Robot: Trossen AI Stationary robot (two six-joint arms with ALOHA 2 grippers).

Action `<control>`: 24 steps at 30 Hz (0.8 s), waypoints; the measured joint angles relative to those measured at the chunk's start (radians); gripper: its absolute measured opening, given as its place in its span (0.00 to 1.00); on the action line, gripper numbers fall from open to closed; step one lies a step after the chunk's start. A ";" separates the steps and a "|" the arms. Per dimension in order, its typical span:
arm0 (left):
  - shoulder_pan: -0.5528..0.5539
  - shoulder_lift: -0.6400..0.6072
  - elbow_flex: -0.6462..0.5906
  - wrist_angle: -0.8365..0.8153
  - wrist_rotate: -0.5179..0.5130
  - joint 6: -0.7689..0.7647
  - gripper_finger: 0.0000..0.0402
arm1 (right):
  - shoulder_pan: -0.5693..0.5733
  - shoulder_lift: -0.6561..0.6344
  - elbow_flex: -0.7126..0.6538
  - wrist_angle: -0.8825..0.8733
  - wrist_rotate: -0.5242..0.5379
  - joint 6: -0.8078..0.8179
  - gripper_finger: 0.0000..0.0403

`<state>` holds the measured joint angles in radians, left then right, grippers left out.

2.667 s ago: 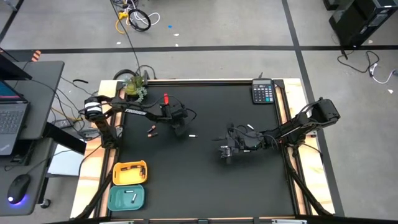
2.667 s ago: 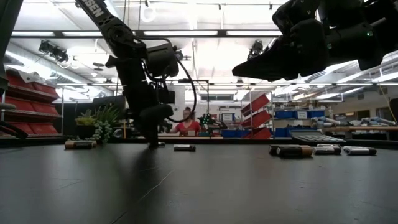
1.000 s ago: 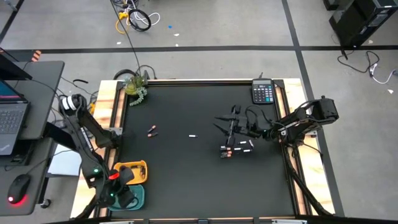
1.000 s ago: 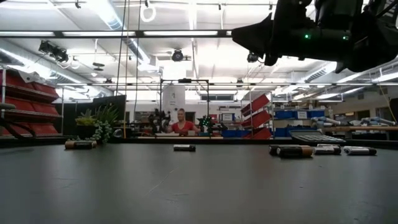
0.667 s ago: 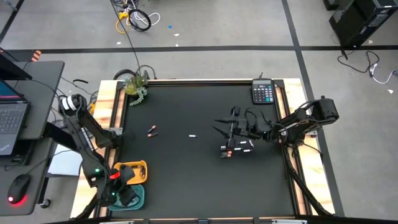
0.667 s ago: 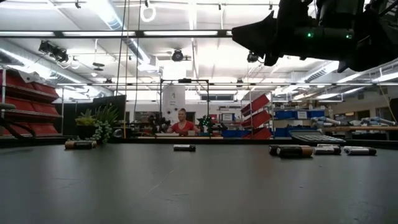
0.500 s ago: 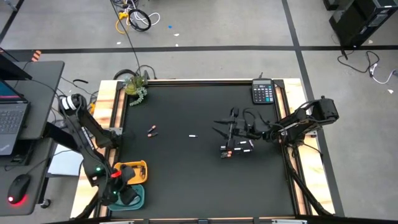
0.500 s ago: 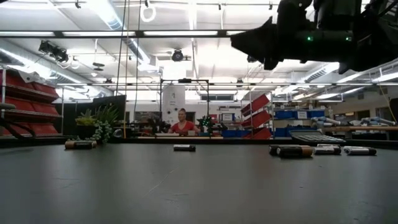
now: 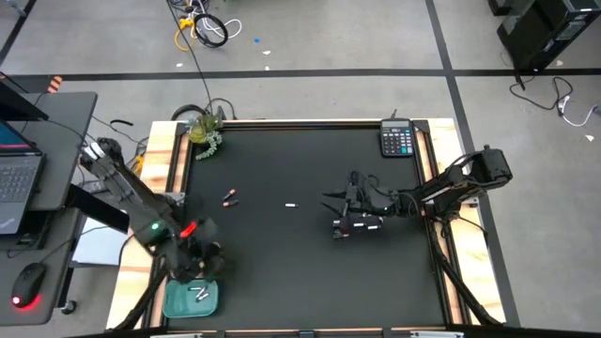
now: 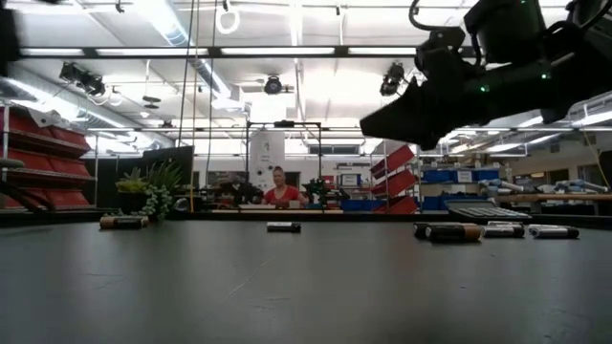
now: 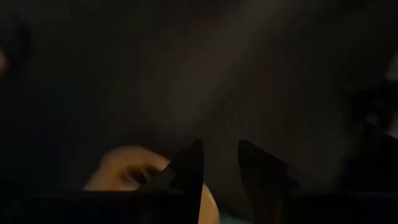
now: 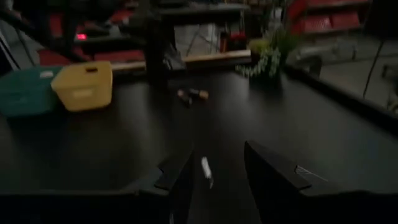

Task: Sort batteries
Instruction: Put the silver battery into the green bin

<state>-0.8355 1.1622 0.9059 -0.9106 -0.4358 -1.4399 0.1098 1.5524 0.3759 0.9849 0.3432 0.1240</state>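
Two dark batteries with copper ends [image 9: 229, 197] and one white battery [image 9: 290, 204] lie on the black mat. A cluster of white and dark batteries [image 9: 358, 224] lies at mid-right and shows in the low view [image 10: 449, 231]. My right gripper [image 9: 332, 200] hovers open just left of the cluster. In its wrist view [image 12: 214, 177] the white battery [image 12: 206, 167] lies ahead between its fingers, untouched. My left gripper [image 9: 202, 260] is open over the yellow bin [image 11: 124, 168], which the arm hides in the high view. The teal bin [image 9: 178, 305] holds three white batteries [image 9: 198, 293].
A calculator [image 9: 396, 139] sits at the far right corner and a small plant [image 9: 202, 131] at the far left corner. The mat's near part is bare. A person in red [image 10: 279, 191] sits in the room beyond the table.
My left gripper has moved from over the teal bin toward the table's far edge and now stands over the yellow bin. The teal bin's three white batteries have come into sight. My right gripper has tipped downward and shifted a little toward the near edge.
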 joint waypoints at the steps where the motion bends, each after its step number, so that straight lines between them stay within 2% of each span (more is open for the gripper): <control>1: 0.030 0.000 0.001 0.005 -0.021 0.064 0.27 | 0.015 -0.001 0.000 -0.020 0.021 0.010 0.38; 5: 0.135 0.003 0.001 0.040 -0.102 0.305 0.27 | 0.081 -0.029 0.000 -0.137 0.063 0.062 0.38; 10: 0.235 0.003 0.001 0.054 -0.263 0.528 0.27 | 0.166 -0.092 0.001 -0.395 0.156 0.199 0.38; 15: 0.295 0.003 -0.008 0.073 -0.465 0.703 0.27 | 0.240 -0.181 0.001 -0.626 0.215 0.333 0.37; 19: 0.344 0.004 -0.045 0.173 -0.616 0.789 0.27 | 0.281 -0.278 0.030 -0.871 0.244 0.443 0.37; 22: 0.391 0.004 -0.073 0.269 -0.632 0.868 0.27 | 0.304 -0.331 0.097 -1.135 0.274 0.520 0.37; 24: 0.426 0.004 -0.090 0.330 -0.570 0.938 0.27 | 0.312 -0.348 0.150 -1.320 0.274 0.559 0.37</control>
<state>-0.4099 1.1660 0.8158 -0.5803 -1.0059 -0.5017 0.4220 1.2048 0.5257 -0.3356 0.6168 0.6832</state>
